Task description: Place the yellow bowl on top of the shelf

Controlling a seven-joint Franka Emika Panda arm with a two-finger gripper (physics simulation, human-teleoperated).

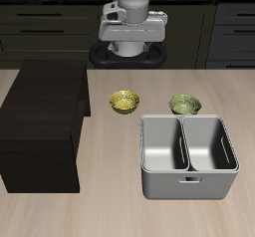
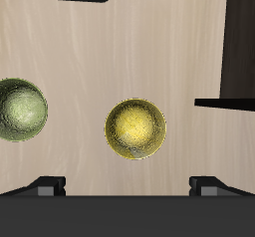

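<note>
Robot arm poised above a yellow bowl (image 1: 124, 103) on a wooden table (image 1: 110, 211).
The gripper (image 2: 127, 185) hung released, fingers spread; the shelf (image 1: 40, 121) stood beside the bowl.

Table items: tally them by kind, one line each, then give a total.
Bowls: 2, the yellow bowl and a paler greenish bowl
Shelf: 1, the shelf, dark wood
Bin: 1, a grey two-compartment bin
Total: 4
</note>
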